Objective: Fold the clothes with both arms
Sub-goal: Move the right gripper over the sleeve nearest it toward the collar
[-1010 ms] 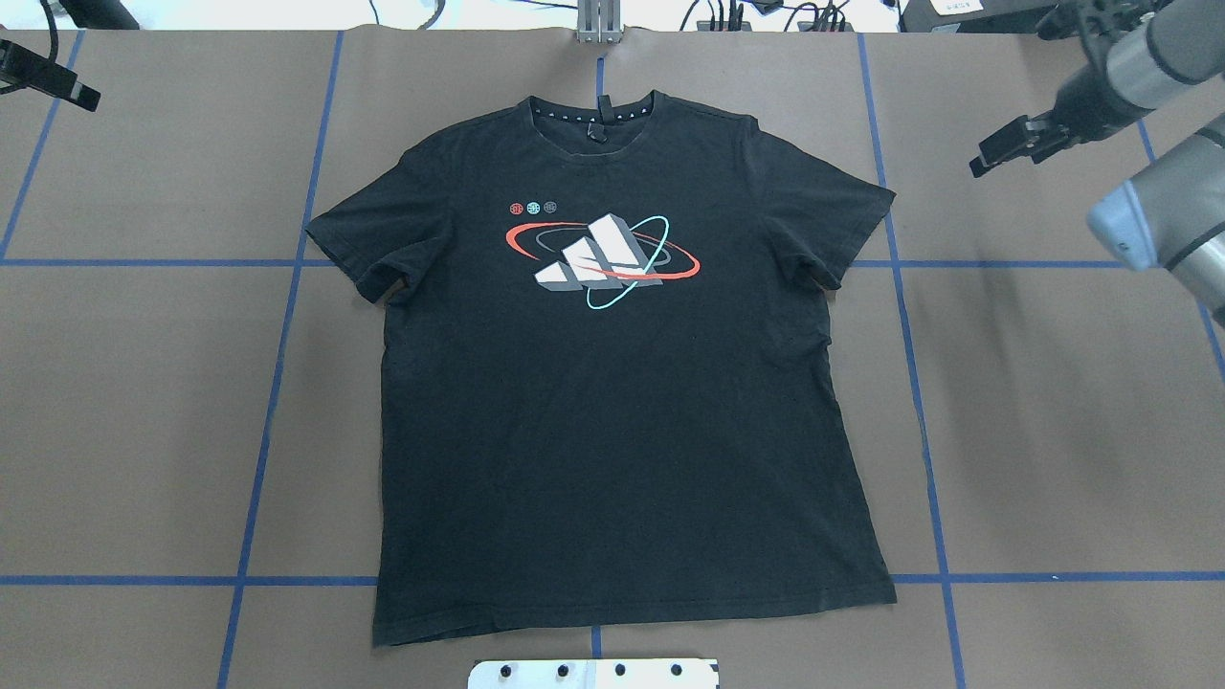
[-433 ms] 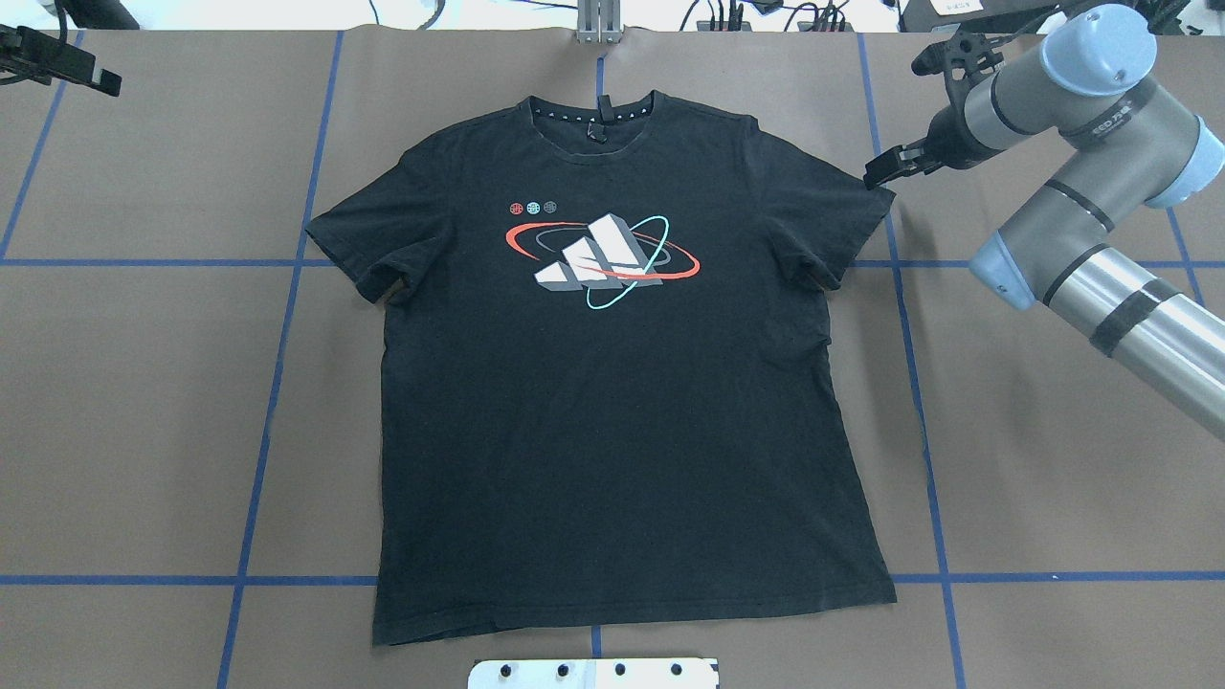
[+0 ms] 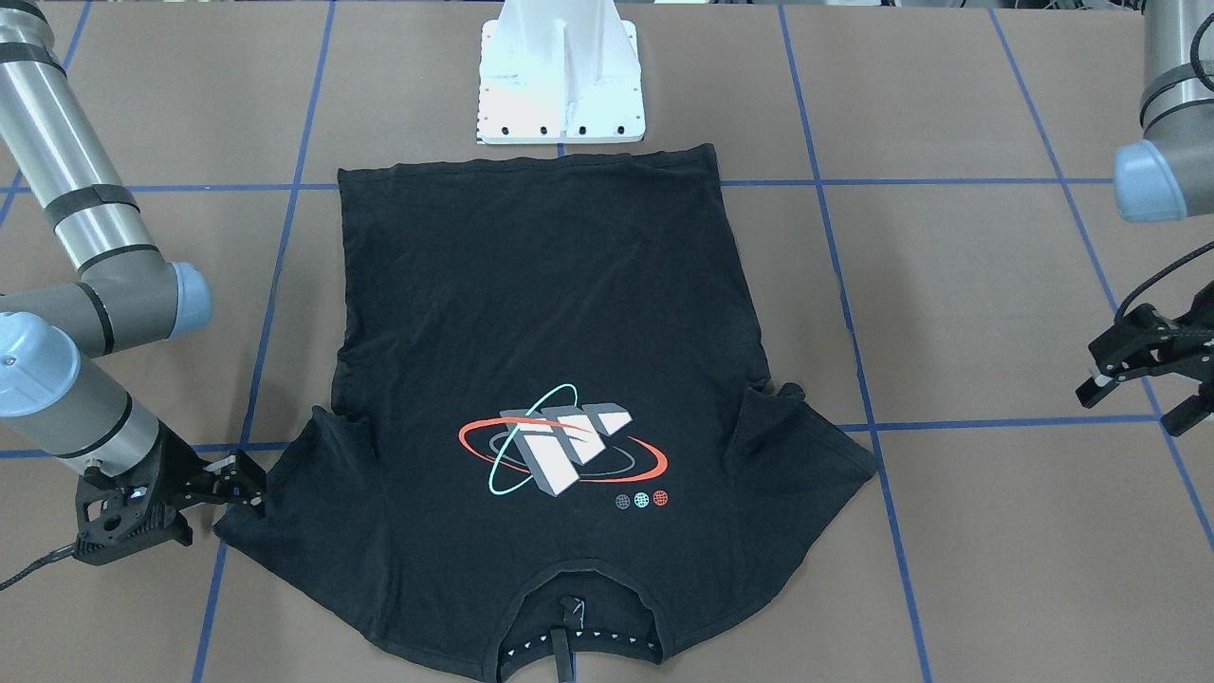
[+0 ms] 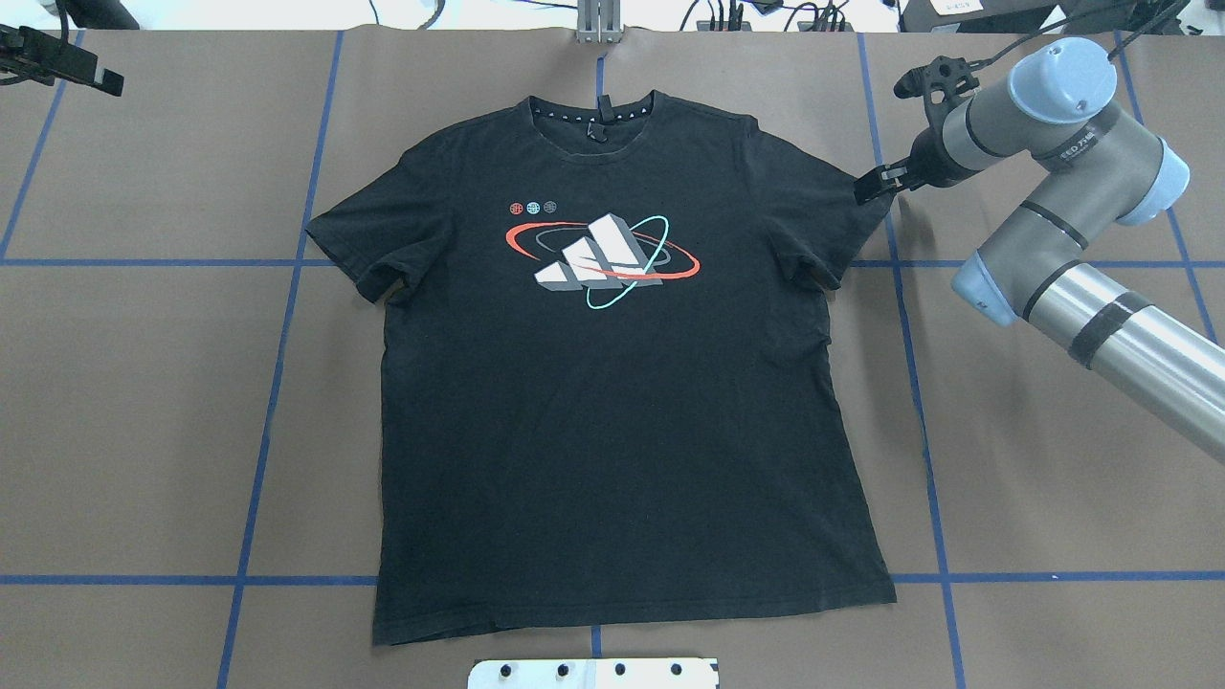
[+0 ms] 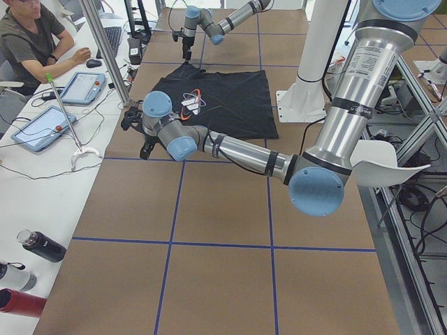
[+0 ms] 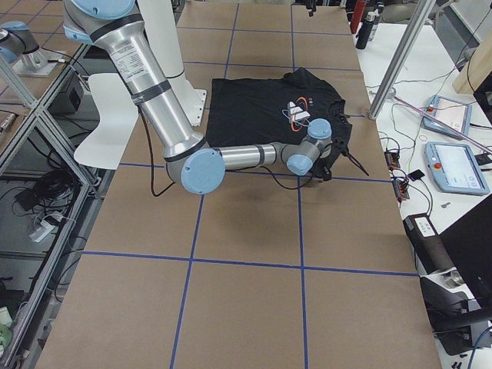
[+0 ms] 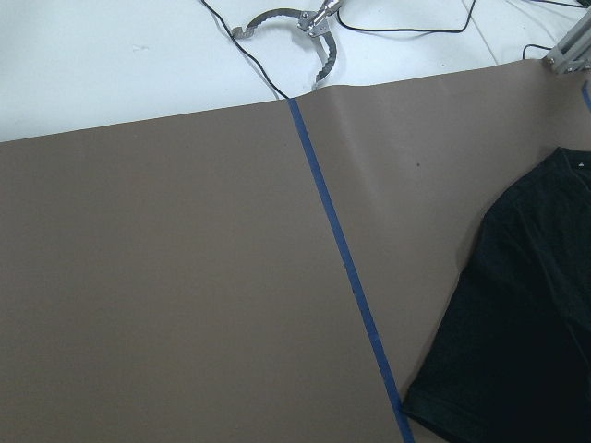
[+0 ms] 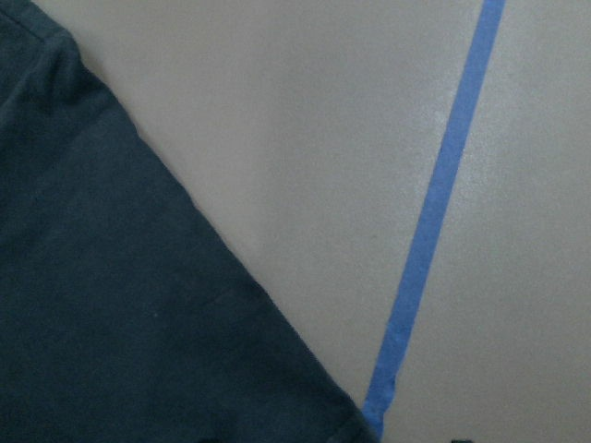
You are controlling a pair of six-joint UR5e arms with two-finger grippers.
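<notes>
Black T-shirt point(image 4: 612, 383) is laid flat on the brown-papered table point(image 4: 144, 431), print side up, collar on the side away from the white pedestal base point(image 3: 561, 85) and hem just beside it. Right gripper point(image 4: 869, 185) is held low at the outer tip of the nearer sleeve point(image 4: 842, 230), fingertips at the sleeve edge. No cloth is gripped yet, and the jaws are still wide parted but closing. In the right wrist view only the sleeve edge and a blue tape line point(image 8: 434, 231) are seen. Left gripper point(image 3: 1138, 384) is seen with jaws spread and nothing between them. It is held well apart from the other sleeve point(image 4: 373, 249), the shirt lying inboard of it.
</notes>
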